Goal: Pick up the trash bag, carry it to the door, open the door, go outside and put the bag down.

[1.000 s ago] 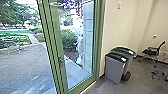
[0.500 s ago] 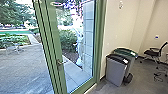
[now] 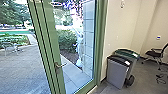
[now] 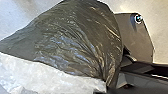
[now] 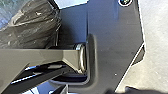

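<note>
The dark trash bag [image 4: 75,40] spreads wide in the left wrist view. Its film draws together into tight creases at my left gripper [image 4: 108,83], which is shut on it. Beside the dark film lies a whitish, crinkled area. In the right wrist view, part of the trash bag [image 5: 35,27] shows beyond the robot's jointed bar. A glass door [image 3: 75,57] with a green frame stands close ahead in the head view, its metal handle [image 3: 60,65] on the near upright. Whether the door is fully closed I cannot tell.
Right of the door, a grey bin [image 3: 117,72] and a green-lidded bin [image 3: 127,53] stand by the wall. Farther right is a black office chair [image 3: 156,53]. Outside are paving [image 3: 20,67], a bush [image 3: 67,41] and outdoor furniture [image 3: 12,48].
The head camera has moved: the whole picture shifts, with the door handle lower and slightly larger and the bins farther right. No separate motion of the door or bins shows.
</note>
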Robot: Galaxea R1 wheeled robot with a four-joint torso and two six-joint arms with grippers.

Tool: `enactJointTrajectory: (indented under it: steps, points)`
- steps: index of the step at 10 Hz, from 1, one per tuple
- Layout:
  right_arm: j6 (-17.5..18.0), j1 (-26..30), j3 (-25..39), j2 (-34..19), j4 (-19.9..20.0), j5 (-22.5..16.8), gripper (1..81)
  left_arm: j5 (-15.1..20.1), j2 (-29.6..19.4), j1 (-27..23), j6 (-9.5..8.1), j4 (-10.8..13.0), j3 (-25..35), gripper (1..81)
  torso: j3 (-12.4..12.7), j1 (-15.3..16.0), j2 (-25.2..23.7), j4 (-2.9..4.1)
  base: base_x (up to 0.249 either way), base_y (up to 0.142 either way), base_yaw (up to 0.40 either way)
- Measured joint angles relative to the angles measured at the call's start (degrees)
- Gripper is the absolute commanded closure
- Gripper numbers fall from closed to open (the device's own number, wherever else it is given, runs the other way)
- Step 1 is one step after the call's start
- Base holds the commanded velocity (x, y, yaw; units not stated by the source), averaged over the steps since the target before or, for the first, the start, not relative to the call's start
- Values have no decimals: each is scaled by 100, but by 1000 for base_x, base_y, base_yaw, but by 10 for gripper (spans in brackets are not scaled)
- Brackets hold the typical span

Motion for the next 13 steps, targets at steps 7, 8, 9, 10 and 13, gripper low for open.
enactJointTrajectory:
  steps: [7, 8, 9, 10, 13]
  points:
    - [2, -63, 0, 17, -4, 116, 10, -158, -13, 88, 7, 107, 5, 811, 0, -2, 0, 0, 135, 0, 0]
    - [0, -61, 0, 17, -1, 116, 10, -162, -22, 83, 7, 110, 2, 811, 0, -2, 0, 0, 135, 0, 0]
    - [0, -61, 0, 17, -4, 116, 10, -162, -28, 85, 7, 110, 2, 811, 0, -2, 0, 0, 135, 0, 0]
    - [0, -61, 0, 17, -4, 116, 10, -165, -28, 83, 7, 111, 0, 811, 0, -2, 0, 0, 135, 0, 0]
    - [0, -61, 0, 17, -1, 116, 10, -162, -28, 85, 7, 113, 2, 811, 0, -2, 0, 0, 135, 0, 0]
